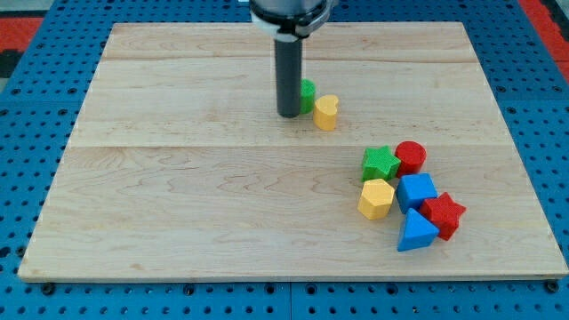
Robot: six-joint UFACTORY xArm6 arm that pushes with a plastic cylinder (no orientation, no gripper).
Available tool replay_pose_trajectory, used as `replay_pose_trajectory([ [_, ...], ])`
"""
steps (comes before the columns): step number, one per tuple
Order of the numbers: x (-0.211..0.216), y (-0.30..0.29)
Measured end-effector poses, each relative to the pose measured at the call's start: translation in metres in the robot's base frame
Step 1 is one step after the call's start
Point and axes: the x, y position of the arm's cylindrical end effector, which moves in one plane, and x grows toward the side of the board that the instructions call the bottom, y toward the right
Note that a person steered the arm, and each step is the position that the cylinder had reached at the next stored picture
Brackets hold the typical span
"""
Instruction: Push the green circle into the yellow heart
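The green circle [308, 94] sits near the top middle of the board, partly hidden behind my rod. The yellow heart [326, 113] lies just to its lower right, touching or nearly touching it. My tip [288, 115] rests on the board right at the green circle's left side and a little left of the yellow heart.
A cluster sits at the view's lower right: green star [380, 164], red circle [410, 156], yellow hexagon [376, 198], blue cube [416, 190], red star [444, 214], blue triangle [416, 232]. The wooden board [178, 196] lies on a blue perforated base.
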Motion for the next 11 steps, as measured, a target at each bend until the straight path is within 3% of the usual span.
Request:
replay_pose_trajectory([
  [1, -0.003, 0.066],
  [2, 0.035, 0.081],
  [3, 0.033, 0.082],
  [4, -0.037, 0.106],
  [5, -0.069, 0.049],
  [6, -0.02, 0.041],
  [7, 0.019, 0.076],
  [8, -0.046, 0.06],
  [9, -0.025, -0.018],
  [10, 0.023, 0.038],
  [11, 0.035, 0.072],
])
